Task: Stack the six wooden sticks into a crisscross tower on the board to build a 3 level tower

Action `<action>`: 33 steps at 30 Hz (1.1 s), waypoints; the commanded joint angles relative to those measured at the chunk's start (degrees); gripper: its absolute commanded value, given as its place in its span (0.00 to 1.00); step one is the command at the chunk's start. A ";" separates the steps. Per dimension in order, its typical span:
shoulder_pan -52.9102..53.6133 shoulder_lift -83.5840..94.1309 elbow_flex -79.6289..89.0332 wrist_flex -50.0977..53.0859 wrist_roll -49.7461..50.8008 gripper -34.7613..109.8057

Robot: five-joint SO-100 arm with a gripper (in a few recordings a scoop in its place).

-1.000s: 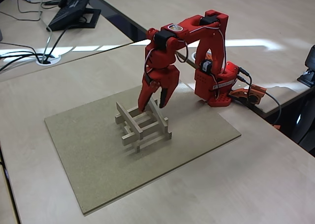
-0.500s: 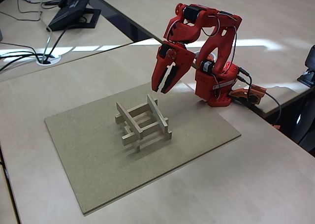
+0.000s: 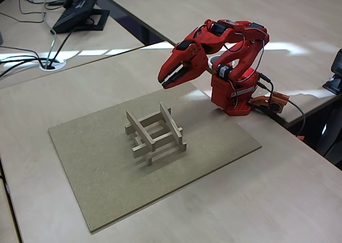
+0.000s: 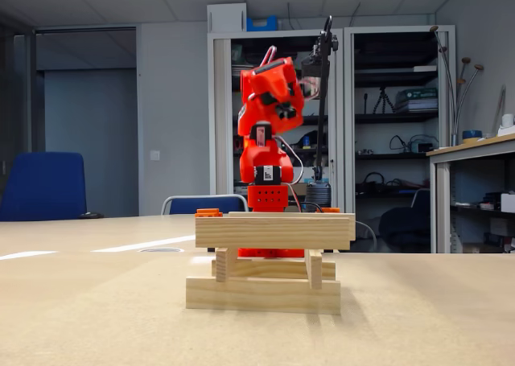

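Tower (image 3: 155, 133): three crossed layers of sticks, mid-board (image 3: 96, 147), below and left of the gripper in a fixed view.
Gripper (image 3: 166, 80): raised, well apart from it, nearly closed, empty.
Room: bare board all around the tower.

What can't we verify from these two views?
- Gripper in the high fixed view: jaws look nearly closed; too small to settle.
- Tower in the low fixed view: near sticks hide the far ones, so no count of six.
- Board: stick contact points too small in the high view.
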 commanded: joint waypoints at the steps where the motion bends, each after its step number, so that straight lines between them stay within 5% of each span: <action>1: 0.62 8.61 6.59 -5.19 -0.79 0.26; 17: 5.01 30.50 21.53 -11.60 -5.62 0.26; 33: 5.71 29.88 33.75 -53.44 -7.91 0.24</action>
